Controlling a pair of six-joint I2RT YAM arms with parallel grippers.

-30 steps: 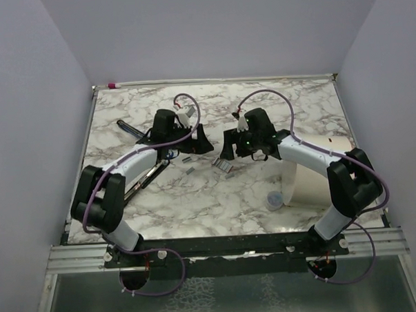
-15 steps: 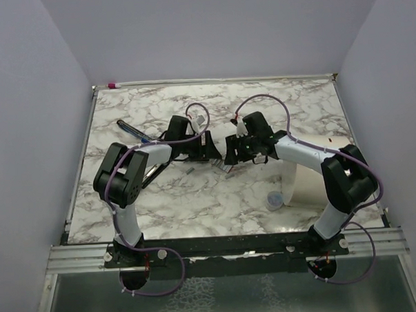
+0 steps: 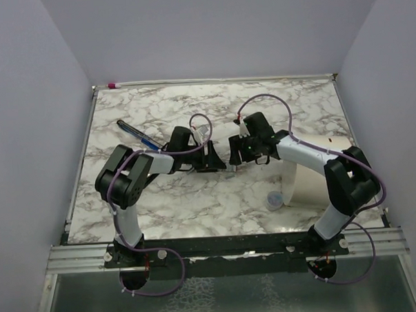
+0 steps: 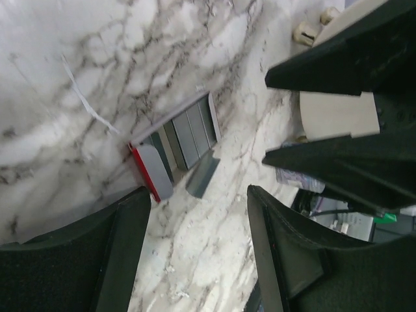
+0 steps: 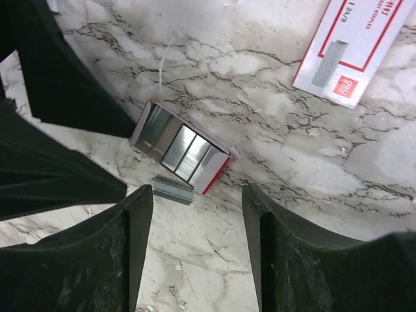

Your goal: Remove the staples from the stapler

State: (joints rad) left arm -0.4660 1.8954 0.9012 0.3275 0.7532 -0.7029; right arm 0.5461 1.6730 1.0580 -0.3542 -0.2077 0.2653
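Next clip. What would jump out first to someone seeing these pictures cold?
The black left hand and black right hand face each other closely at the middle of the white marble-patterned table, both open and empty. Just past their fingertips lies a small open red-and-white cardboard tray of silvery staple strips, with one loose grey strip beside it. A flat white sleeve with red print lies further off.
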